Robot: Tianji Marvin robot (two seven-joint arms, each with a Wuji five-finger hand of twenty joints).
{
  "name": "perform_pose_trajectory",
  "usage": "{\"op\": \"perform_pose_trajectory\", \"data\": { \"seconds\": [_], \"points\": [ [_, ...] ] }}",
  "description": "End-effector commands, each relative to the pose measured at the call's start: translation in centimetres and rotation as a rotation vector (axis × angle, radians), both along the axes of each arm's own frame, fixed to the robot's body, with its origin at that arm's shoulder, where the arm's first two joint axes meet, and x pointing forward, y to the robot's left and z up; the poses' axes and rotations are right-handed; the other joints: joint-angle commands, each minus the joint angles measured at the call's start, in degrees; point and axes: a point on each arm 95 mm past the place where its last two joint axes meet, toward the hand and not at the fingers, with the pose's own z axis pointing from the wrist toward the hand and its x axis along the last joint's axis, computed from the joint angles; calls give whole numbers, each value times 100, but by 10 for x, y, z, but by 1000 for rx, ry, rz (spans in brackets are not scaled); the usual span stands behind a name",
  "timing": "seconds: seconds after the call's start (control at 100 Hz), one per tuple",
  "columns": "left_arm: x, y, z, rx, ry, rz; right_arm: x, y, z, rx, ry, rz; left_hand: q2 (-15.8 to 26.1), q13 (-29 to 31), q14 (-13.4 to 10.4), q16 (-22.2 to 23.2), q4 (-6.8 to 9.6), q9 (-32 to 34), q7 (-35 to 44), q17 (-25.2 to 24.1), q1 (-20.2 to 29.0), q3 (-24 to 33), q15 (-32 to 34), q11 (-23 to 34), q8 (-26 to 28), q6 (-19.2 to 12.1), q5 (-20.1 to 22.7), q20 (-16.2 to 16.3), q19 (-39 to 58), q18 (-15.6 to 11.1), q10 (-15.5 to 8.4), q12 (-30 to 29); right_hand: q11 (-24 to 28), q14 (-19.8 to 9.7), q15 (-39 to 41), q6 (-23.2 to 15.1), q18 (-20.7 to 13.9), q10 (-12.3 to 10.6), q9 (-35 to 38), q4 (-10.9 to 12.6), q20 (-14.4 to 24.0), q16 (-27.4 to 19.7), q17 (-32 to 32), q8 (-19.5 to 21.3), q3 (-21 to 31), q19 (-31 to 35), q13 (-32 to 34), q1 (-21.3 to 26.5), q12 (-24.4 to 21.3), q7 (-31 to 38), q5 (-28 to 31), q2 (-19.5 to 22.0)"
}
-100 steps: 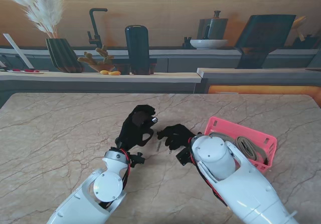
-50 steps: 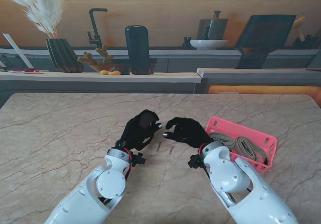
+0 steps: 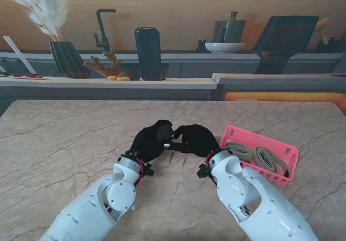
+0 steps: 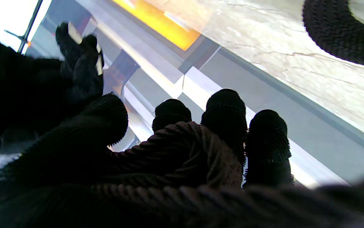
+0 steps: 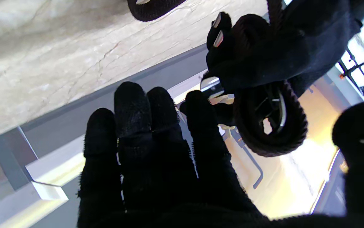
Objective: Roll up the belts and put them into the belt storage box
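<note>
Right now the two black-gloved hands are meeting over the middle of the counter (image 3: 65, 138). The left hand (image 3: 152, 141) is holding a dark belt (image 5: 269, 123) that is partly rolled up. In the right wrist view the belt is showing as a woven coil with a shiny metal buckle (image 5: 212, 85) beside it, hanging from the left hand's closed fingers. The right hand (image 3: 195, 139) is reaching toward the coil with its fingers (image 5: 134, 107) spread and mostly straight. Its fingertips are sitting right next to the buckle, but whether they are touching the belt cannot be told from these views.

The pink box (image 3: 259, 155) is sitting on the counter just to the right of the right hand. Two tan rolled belts (image 3: 265, 157) are already lying inside it, side by side.

The belt is looking soft and floppy, and probably light. Its weave is looking rough, so it is likely not slippery, but a soft coil is likely to spring open if it is let go. The buckle is the only hard part and is probably the heaviest bit, so it could pull the end loose. A good place to take hold would be across the flat sides of the coil, pinching the layers together, rather than at the loose end or the buckle. Squeezing it gently all the way to the box should be keeping it rolled.
</note>
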Motion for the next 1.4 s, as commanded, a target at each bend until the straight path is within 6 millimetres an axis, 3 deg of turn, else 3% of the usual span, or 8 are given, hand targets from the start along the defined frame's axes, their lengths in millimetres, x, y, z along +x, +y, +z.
{"op": "perform_pose_trajectory", "data": {
  "seconds": [0.0, 0.51, 0.72, 0.81, 0.89, 1.01, 1.19, 1.39],
  "points": [
    [3, 3, -1, 28, 6, 1, 2, 10, 4, 9, -30, -1, 265, 305, -219, -18, 239, 355, -286, 14, 172, 452, 481, 714, -83, 113, -215, 140, 306, 218, 102, 163, 175, 60, 262, -37, 155, 204, 272, 18, 109, 107, 122, 141, 32, 259, 329, -263, 65, 182, 271, 286],
    [8, 6, -5, 198, -61, -17, 22, 35, -2, -87, 7, -34, 247, 305, -53, -175, 151, 357, -567, -23, 333, 397, 535, 703, -213, 310, -133, 268, 349, 477, 240, 94, 641, 255, 996, -186, 244, 279, 1280, -1, -162, 75, 458, 335, -368, 840, 1354, 31, 109, 778, 1158, 875],
    [7, 6, -5, 192, -64, -18, 26, 42, -7, -54, 64, -17, 256, 288, -57, -204, 121, 356, -583, -26, 314, 386, 526, 690, -220, 285, -112, 283, 336, 468, 209, 83, 610, 110, 979, -384, 131, 123, 1213, 182, -339, 14, 276, 277, -964, 827, 1229, 1424, 57, 811, 1066, 891],
    [6, 6, -4, 177, -62, -17, 24, 43, -8, -26, 98, -6, 259, 277, -67, -217, 105, 345, -578, -36, 301, 378, 512, 683, -216, 261, -123, 285, 324, 456, 200, 80, 422, 5, 736, -472, 98, 18, 1063, 233, -314, 0, 122, 200, -187, 666, 1026, 1970, -9, 710, 907, 752],
    [5, 6, -3, 161, -56, -16, 23, 41, -9, -7, 127, 7, 240, 279, -76, -225, 90, 349, -563, -36, 288, 369, 507, 674, -208, 257, -110, 284, 313, 436, 171, 75, 241, -158, 476, -600, 54, -128, 895, -263, -278, -2, 42, -533, 849, 480, 859, 1941, -52, 1094, 535, 417],
    [4, 5, -3, 125, -38, -16, 20, 38, -9, 68, 186, 7, 241, 271, -128, -241, 50, 340, -534, -32, 253, 355, 486, 654, -193, 206, -99, 272, 286, 371, 110, 68, 73, -221, 312, -792, 16, -223, 910, -537, -260, -25, 7, -1491, 810, 370, 802, 2822, -125, 2258, 27, 286],
    [-1, 2, -1, 20, 9, -19, 19, 29, -10, 147, 255, -14, 175, 187, -204, -287, -112, 282, -452, -52, 120, 281, 322, 542, -147, 37, -111, 198, 187, 181, -69, 43, 12, -286, 224, -942, -74, -304, 1053, -645, -271, -71, 101, -1702, 860, 324, 919, 3664, -161, 2612, 75, 265],
    [-3, 3, 0, -19, 15, -45, 19, 14, -7, 206, 298, -42, -106, -1501, 179, -281, -453, -1679, -967, -1423, -558, -210, -1339, -1856, -406, -430, -741, -84, -1113, 19, 339, -641, 194, -304, 412, -1059, -298, -297, 1052, -745, -159, 26, 255, -1572, 1121, 471, 944, 3682, -45, 2765, 106, 215]
  ]
}}
